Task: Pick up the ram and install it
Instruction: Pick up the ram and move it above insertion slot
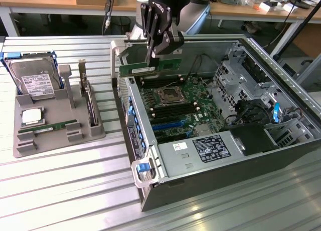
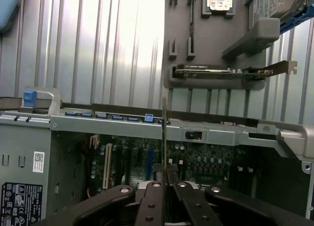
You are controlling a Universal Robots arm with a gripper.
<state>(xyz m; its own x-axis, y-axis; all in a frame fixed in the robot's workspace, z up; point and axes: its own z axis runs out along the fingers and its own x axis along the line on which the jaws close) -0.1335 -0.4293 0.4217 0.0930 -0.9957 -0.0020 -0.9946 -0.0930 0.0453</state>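
The ram (image 1: 150, 68) is a long green stick with a whitish label, hanging level above the far left corner of the open computer case (image 1: 281, 70). My gripper (image 1: 153, 55) comes down from above and is shut on its top edge. The stick hangs over the motherboard (image 1: 178, 103), just above the black memory slots (image 1: 161, 82) at the board's far end, and is not touching them. In the wrist view the ram (image 2: 164, 138) shows edge-on as a thin line rising from between the gripper (image 2: 164, 186) fingers, over the case's side wall.
A grey parts tray (image 1: 25, 143) lies at the exterior view's left with a hard drive (image 1: 32, 80), a processor (image 1: 31, 117), an expansion card (image 1: 90, 103) and another green stick (image 1: 54, 126). Drive cages (image 1: 241, 75) and a power supply (image 1: 200, 153) fill the case's other sides.
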